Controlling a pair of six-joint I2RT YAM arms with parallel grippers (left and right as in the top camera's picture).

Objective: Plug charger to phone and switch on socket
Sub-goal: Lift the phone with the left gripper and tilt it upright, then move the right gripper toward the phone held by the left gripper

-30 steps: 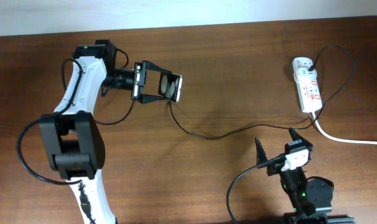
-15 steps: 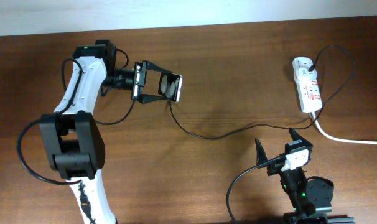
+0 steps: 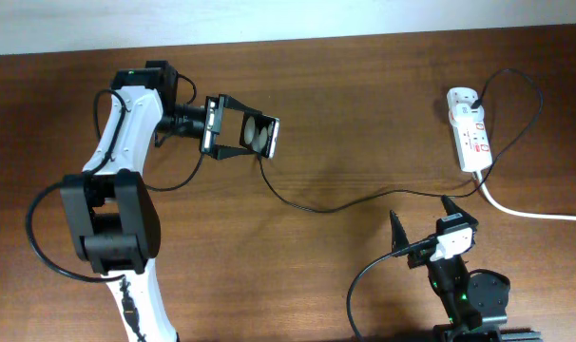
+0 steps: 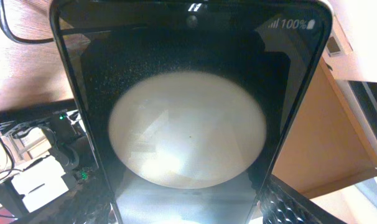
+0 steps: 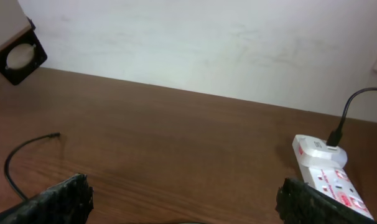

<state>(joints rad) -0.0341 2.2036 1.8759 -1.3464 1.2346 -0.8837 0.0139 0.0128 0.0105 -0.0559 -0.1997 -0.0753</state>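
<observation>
My left gripper (image 3: 255, 131) is shut on the phone (image 3: 266, 134), a black glossy phone held off the table at the back left. The phone fills the left wrist view (image 4: 188, 124), with a finger at each lower side of it (image 4: 188, 208). It also shows in the right wrist view (image 5: 17, 58). The charger's thin black cable (image 3: 345, 203) runs from a white adapter (image 3: 462, 98) on the socket (image 3: 470, 141) across the table. Its tip (image 5: 56, 134) lies loose on the wood below the phone. My right gripper (image 3: 423, 217) is open and empty near the front edge (image 5: 188, 202).
The socket's thick white cord (image 3: 530, 212) runs off the right edge. The socket also shows at the right of the right wrist view (image 5: 331, 180). The charger cable loops at the back right (image 3: 535, 95). A white wall stands behind the table.
</observation>
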